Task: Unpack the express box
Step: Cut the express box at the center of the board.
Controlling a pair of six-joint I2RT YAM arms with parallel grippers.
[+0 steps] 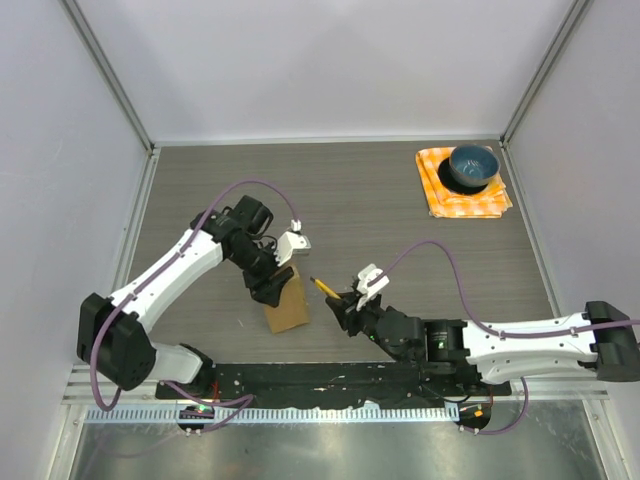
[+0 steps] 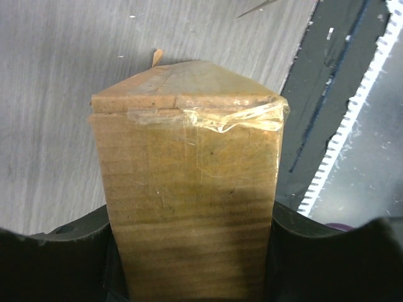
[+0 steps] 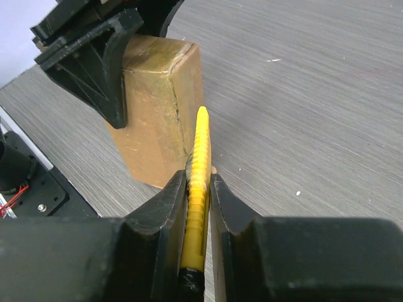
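One grey worktop (image 1: 350, 190) carries everything. One plain brown cardboard box (image 2: 189, 189) is held aslant between the left jaws, which pinch its two sides. Crumpled clear tape (image 2: 233, 118) crosses its top seam. Well beyond the right jaws, off to their right, lies one orange checked cloth (image 1: 470, 205) with one blue bowl (image 1: 471, 165) on it. The right jaws pinch one yellow cutter (image 3: 199, 170), and its tip is just beside the box's edge, opposite the left jaws.
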